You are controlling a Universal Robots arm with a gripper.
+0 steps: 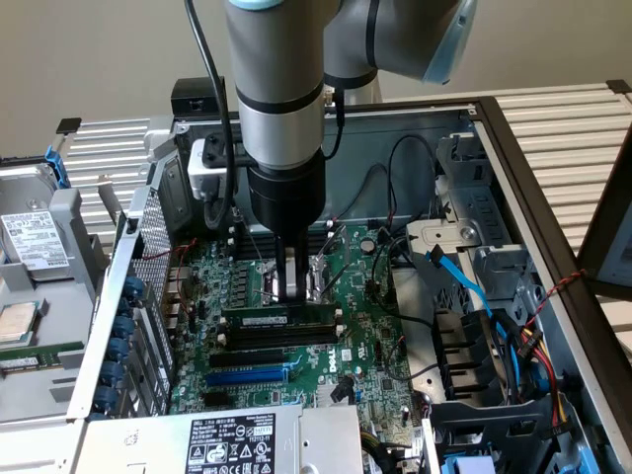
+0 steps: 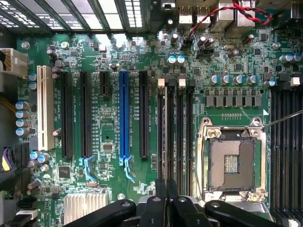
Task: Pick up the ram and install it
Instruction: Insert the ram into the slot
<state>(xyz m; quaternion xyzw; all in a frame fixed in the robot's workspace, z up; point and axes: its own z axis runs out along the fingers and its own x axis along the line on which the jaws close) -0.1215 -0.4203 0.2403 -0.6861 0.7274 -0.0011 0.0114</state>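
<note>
One ram (image 1: 281, 318) on the motherboard (image 1: 367, 341), one blue slot (image 2: 124, 113), one processor socket (image 2: 232, 163)

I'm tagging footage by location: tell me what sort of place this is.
Probably a computer assembly or repair bench: an opened desktop PC case, its motherboard with an empty CPU socket, and a loose hard drive beside it.

Green ram (image 1: 296, 318), green motherboard (image 2: 118, 61), blue slot (image 2: 124, 113), black slots (image 2: 66, 113).

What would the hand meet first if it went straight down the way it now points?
Most likely the ram, which stands on edge on the motherboard directly under the hand. Depth is hard to judge, so it is unclear whether they touch.
</note>
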